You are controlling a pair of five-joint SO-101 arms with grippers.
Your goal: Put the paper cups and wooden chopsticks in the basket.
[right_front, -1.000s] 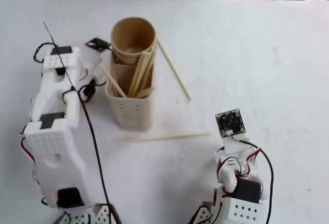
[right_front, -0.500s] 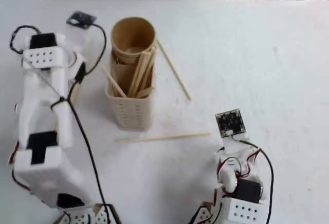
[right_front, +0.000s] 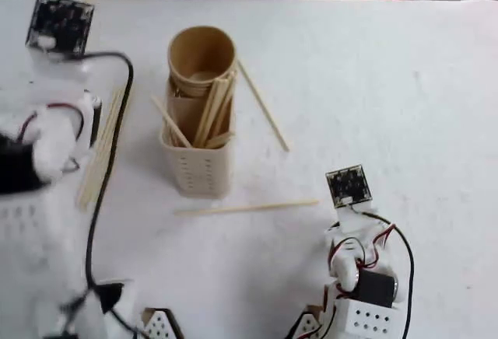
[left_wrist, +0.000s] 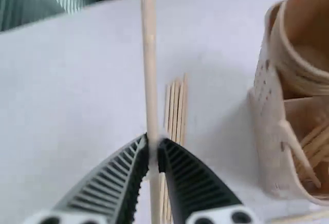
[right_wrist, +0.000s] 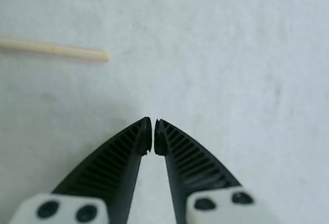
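Our left gripper (left_wrist: pixel 152 154) has swung away from the basket (right_front: pixel 198 169) and now pinches one chopstick (left_wrist: pixel 148 54) over the pile (right_front: pixel 101 148) on the bench (right_front: pixel 373 82). So we can drop it in with the paper cups (right_front: pixel 201 53). Our right gripper (right_wrist: pixel 152 131) rests clenched, empty.

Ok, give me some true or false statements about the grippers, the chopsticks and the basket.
1. The left gripper grips a chopstick. True.
2. The right gripper holds a cup. False: it is shut on nothing.
3. The basket holds cups. True.
4. Every chopstick is in the basket. False: a loose stick and a bundle lie outside it.
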